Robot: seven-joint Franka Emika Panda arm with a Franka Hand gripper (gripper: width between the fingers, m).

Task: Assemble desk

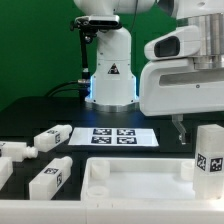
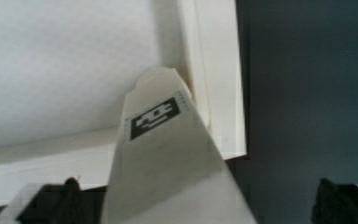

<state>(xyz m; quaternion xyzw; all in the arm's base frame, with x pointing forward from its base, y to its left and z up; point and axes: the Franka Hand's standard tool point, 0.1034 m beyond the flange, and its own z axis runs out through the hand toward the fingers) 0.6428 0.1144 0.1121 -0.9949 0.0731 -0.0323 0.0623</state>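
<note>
The desk's white rimmed tabletop [image 1: 130, 185] lies flat at the front of the table. One white leg [image 1: 208, 152] with a black-and-white tag stands upright at its corner on the exterior view's right. My gripper [image 1: 192, 132] hangs over that leg, open. In the wrist view the leg [image 2: 172, 150] rises between my dark fingertips [image 2: 51, 203], and neither one presses on it. My gripper [image 2: 197, 205] straddles it, with the tabletop [image 2: 69, 80] and its rim behind. Several loose legs [image 1: 52, 138] lie on the black table at the exterior view's left.
The marker board [image 1: 118, 137] lies flat behind the tabletop, in front of the robot's base [image 1: 110, 80]. A loose leg [image 1: 50, 178] rests close to the tabletop's edge on the exterior view's left. A green wall backs the scene.
</note>
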